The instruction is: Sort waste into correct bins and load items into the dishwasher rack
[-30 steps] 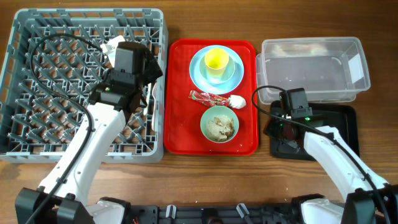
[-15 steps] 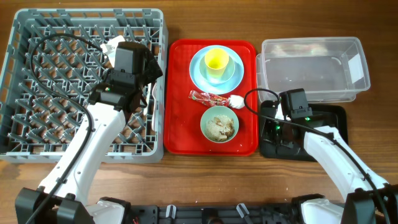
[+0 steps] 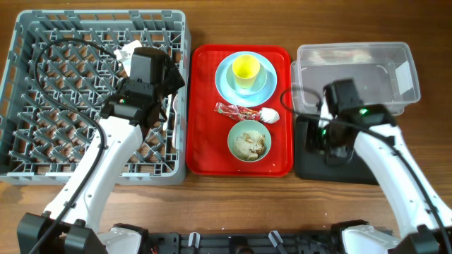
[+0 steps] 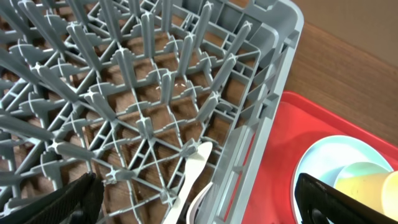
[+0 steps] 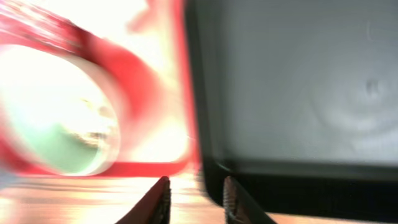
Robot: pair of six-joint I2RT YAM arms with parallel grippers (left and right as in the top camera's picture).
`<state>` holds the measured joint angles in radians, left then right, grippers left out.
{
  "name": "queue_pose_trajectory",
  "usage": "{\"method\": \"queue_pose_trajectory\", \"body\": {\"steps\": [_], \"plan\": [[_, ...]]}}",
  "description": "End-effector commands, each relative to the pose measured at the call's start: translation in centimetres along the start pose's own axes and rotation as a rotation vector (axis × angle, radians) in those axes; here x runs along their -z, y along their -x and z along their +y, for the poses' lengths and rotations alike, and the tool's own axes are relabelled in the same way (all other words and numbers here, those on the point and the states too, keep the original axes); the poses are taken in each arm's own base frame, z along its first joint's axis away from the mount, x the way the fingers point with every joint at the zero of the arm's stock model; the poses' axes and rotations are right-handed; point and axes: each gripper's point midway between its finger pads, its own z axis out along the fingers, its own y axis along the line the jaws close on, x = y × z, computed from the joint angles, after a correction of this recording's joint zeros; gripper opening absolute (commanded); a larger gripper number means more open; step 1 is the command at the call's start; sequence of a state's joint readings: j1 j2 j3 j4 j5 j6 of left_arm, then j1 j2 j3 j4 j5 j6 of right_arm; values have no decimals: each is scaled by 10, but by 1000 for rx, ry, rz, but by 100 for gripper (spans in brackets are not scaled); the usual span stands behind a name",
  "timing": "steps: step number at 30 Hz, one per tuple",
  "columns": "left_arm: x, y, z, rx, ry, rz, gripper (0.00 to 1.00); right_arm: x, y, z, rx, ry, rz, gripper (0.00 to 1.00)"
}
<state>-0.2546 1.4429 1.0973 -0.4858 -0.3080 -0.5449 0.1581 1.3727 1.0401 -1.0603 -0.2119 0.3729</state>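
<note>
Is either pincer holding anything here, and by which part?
Left pincer: open, nothing held. Right pincer: opening and rising clear above the black tray, nothing held.

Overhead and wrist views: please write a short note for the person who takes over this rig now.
Left gripper: open, empty, over the rack near its right edge, above two white cutlery pieces lying in the rack.
Right gripper: above the black tray's left edge; opening, it has let go of the tray.
Red tray: holds cup in a bowl on the plate, wrapper, tissue, and second bowl with scraps.
Tub: no waste seen.
Done: two cutlery pieces racked.
Left: all waste, plate, cup, both bowls.
</note>
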Motion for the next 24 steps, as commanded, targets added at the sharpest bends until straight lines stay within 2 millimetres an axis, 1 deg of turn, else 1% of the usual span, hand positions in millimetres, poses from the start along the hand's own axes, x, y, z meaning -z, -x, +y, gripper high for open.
{"method": "queue_pose_trajectory", "body": {"steps": [1,2,6,7,9,11,14,16,17,18,21,23,24], "plan": [[-1,-1,1,17,-1,2,100,34,16,72,106,273,-55,36],[-1,-1,1,17,-1,2,100,36,15,91,156,329,-67,38],[-1,-2,2,15,2,5,100,25,3,141,277,343,-112,41],[-1,-2,2,15,3,6,100,22,-2,151,313,341,-118,41],[-1,-2,3,14,4,8,100,14,-16,164,369,308,-117,42],[0,-5,4,11,10,17,100,5,-29,172,404,249,-126,43],[0,-6,5,9,14,23,100,-11,-45,179,432,151,-152,48],[0,-6,5,9,14,23,100,-22,-50,179,467,81,-174,53],[0,-6,5,9,14,23,100,-26,-51,179,480,56,-183,54],[0,-6,5,9,14,23,100,-32,-51,178,494,22,-196,58],[0,-6,5,10,13,22,100,-54,-47,177,515,-54,-214,63],[0,-4,4,12,8,15,100,-71,-44,180,515,-64,-207,63],[-1,-3,3,14,5,11,100,-87,-42,182,519,-77,-203,62]]}}
